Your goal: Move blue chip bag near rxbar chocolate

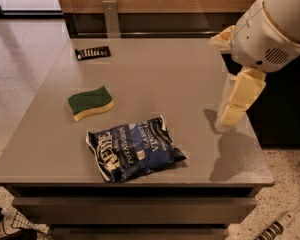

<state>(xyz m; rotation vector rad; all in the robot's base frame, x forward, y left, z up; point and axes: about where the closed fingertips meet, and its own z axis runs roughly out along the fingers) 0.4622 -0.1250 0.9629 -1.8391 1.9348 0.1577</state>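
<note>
- Blue chip bag (135, 149): lying flat near the front edge of the tabletop (165, 79), well apart from the rxbar chocolate (92, 52) at the far left corner.
- Probably light, soft and crinkly, with slippery foil and fragile chips inside; best pinched gently at a raised side edge.
- Gripper (235, 104): hanging over the right side, apart from the bag; the jaws stand fully open.

Table (190, 79) — bag (135, 150), sponge (90, 103), bar (92, 52); claw (233, 110) right.
</note>
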